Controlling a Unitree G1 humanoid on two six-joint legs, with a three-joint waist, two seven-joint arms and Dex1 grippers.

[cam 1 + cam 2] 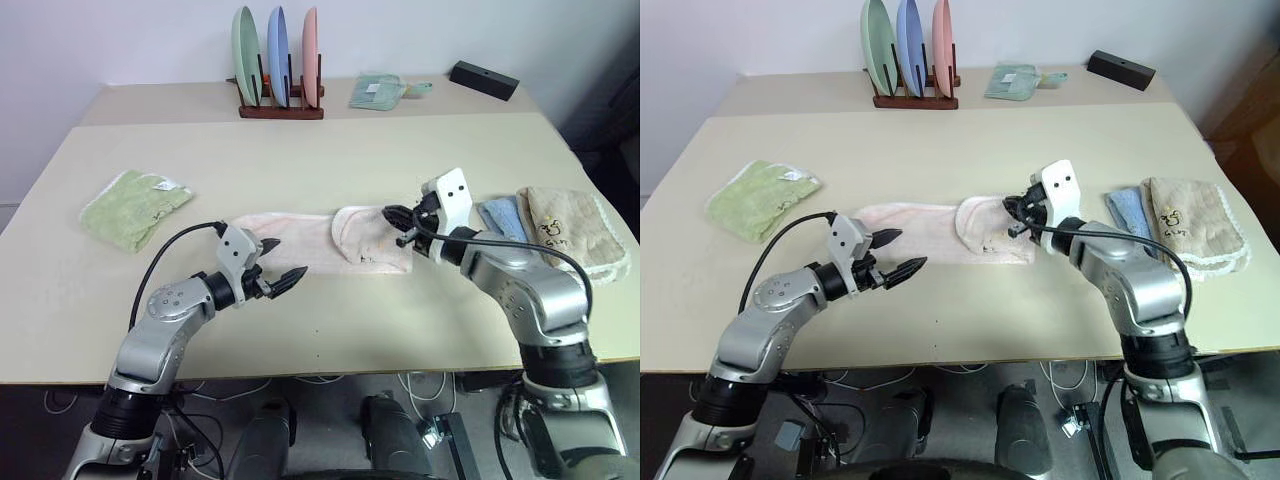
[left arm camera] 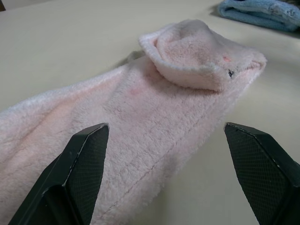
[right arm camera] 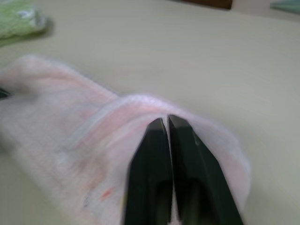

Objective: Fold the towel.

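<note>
So the towel (image 1: 310, 240) is lying stretched out across the middle of the surface, a bit closer to the front edge than the back, with the end toward the right edge already flopped over on itself into a loose puffy roll. It's thick pink terry, so my guess is it's light and totally floppy: it'll sag and drag rather than hold a shape, and a single layer can slip out if you only pinch fuzz. Not fragile at all, and grippy enough against the surface that pulling it may bunch it up.

The right end effector (image 1: 404, 226) is at that rolled end with its fingers pressed together; in the wrist view they look shut with no cloth clearly between them, so I wouldn't call it a hold. The left end effector (image 1: 282, 262) is spread wide with nothing in it, hovering over the flat end toward the left edge.

I'd grab at a hemmed corner or edge, pinching deep.
</note>
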